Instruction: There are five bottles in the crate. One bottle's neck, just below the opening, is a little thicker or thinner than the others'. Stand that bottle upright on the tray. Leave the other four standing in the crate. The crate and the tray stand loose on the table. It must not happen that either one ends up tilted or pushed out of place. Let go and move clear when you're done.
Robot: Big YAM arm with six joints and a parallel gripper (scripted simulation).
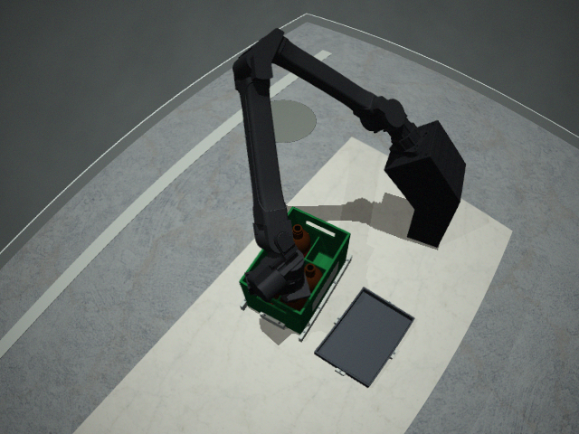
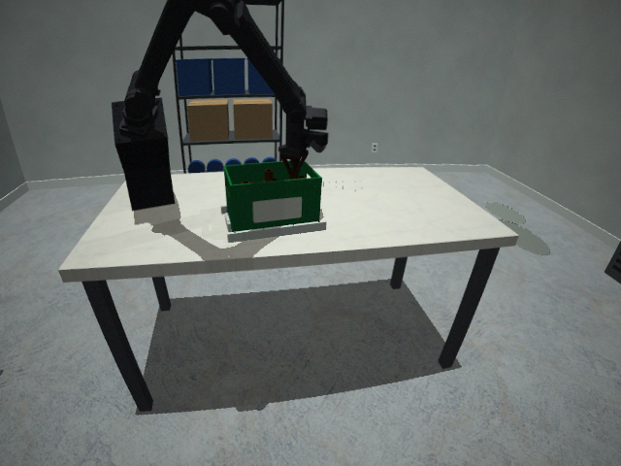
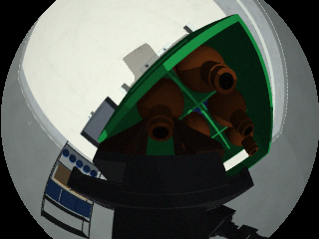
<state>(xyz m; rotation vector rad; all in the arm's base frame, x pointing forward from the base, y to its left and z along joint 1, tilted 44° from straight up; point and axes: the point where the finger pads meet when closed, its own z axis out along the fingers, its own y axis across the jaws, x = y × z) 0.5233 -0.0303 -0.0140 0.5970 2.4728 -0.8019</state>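
Though the fingers are poorly lit, the claw [image 1: 298, 295] [image 2: 294, 175] [image 3: 161, 122] seems clamped on one bottle's neck [image 3: 160, 128], its bottle [image 1: 296, 305] [image 3: 160, 99] standing in the crate [image 1: 290, 320] [image 2: 241, 211] [image 3: 199, 45]; a slanted lift could snag dividers and drag it, and misjudging neck thickness would send the wrong bottle trayward.

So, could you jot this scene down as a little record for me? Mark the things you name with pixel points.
container: green rectangular crate [image 1: 280, 316] [image 2: 241, 211] [image 3: 259, 75], upright on the table
contents: brown round-shouldered bottles
claw: black claw [image 1: 295, 290] [image 2: 294, 173] [image 3: 160, 133], closed around one bottle's neck [image 3: 160, 119]
tray: dark grey rectangular tray [image 1: 365, 336] [image 3: 100, 121], beside the crate, holding nothing
odd neck: cannot tell which bottle
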